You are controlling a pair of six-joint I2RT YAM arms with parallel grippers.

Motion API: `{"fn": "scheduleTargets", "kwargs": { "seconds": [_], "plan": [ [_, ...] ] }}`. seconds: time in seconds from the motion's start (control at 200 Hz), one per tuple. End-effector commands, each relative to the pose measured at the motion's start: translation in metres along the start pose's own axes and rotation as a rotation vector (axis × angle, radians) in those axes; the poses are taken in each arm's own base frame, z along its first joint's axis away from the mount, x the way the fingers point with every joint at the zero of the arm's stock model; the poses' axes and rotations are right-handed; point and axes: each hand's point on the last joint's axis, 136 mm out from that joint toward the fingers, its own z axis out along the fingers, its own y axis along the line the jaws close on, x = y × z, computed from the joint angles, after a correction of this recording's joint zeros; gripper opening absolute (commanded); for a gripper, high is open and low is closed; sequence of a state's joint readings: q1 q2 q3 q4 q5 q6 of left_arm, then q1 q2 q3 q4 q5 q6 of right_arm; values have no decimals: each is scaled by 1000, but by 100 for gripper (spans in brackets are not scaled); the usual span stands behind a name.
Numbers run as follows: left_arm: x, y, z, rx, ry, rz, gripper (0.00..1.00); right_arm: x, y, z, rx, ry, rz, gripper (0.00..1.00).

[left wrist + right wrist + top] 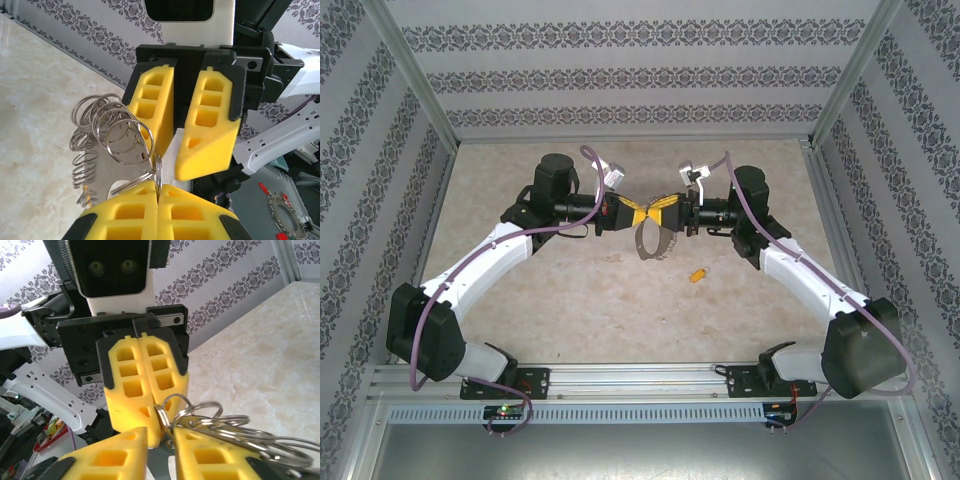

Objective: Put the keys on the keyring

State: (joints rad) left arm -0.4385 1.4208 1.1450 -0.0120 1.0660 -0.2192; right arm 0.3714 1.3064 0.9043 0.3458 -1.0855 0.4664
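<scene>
At the bottom centre of the left wrist view, the left end effector [157, 194] is pinching the keyring [158, 170] edge-on, its fingers pressed together on the wire. Facing it, the right end effector [160, 440] is bracketing that ring with its fingers slightly parted; whether they are gripping cannot be told. Right of centre in the top view, the orange key [697, 273] is lying on the surface [570, 310], well apart from the ring. Both arms appear to be handing the ring over from left to right. Next, the right end effector would probably be needing to close on the ring so the left one can let go.
</scene>
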Motion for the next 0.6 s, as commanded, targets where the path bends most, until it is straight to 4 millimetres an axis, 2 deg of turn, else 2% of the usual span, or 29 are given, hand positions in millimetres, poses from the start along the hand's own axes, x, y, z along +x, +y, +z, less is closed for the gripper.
{"fn": "scheduleTargets", "kwargs": {
  "seconds": [0.0, 0.125, 0.28, 0.465, 0.595],
  "plan": [
    [-12, -14, 2, 46, -31, 61, 0, -11, 15, 7, -51, 0, -65, 14],
    [-11, -12, 3, 45, -25, 51, 0, -13, 16, 9, -54, 2, -65, 0],
    [-11, -8, 3, 23, -24, 47, 0, -15, 17, 9, -54, 7, -75, 0],
    [-14, 1, -3, -67, -35, 58, 34, -12, 12, 9, -22, 38, -92, 0],
    [-18, 5, -15, -117, -32, 81, 44, -8, 2, 7, 26, 76, -97, 0]
  ]
}}
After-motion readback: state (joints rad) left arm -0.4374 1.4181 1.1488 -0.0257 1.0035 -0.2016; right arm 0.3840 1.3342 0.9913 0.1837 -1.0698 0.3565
